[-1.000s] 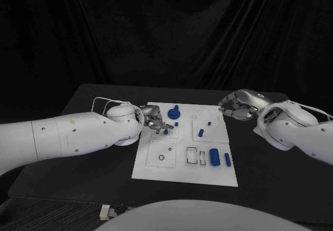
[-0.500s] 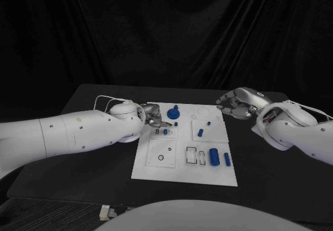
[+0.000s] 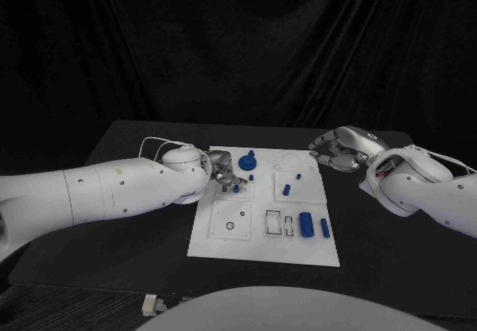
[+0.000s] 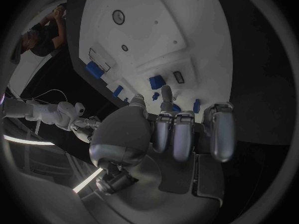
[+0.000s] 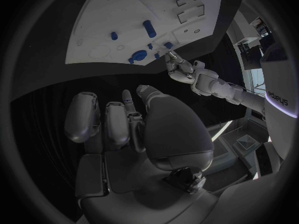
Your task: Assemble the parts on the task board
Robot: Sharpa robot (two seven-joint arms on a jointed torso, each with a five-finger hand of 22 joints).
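The job looks only partly done. The white board lies in the middle of the black table, and several of its blue parts appear seated while others lie loose. Toward 12 o'clock on the board a round blue knob stands upright, and a short blue peg sits just right of centre with a smaller one beside it. At about 4 o'clock a fat blue cylinder and a thin blue bar lie flat on the plate, seemingly not yet placed, next to two empty rectangular slots. A ring-shaped hole at 8 o'clock is also unfilled. The left hand is over the board's 10 o'clock area, fingers curled close together with their tips near a small blue part; I cannot tell whether it pinches that piece or only touches it. The right hand hovers off the board's 2 o'clock corner, fingers curled inward with nothing visible in them.
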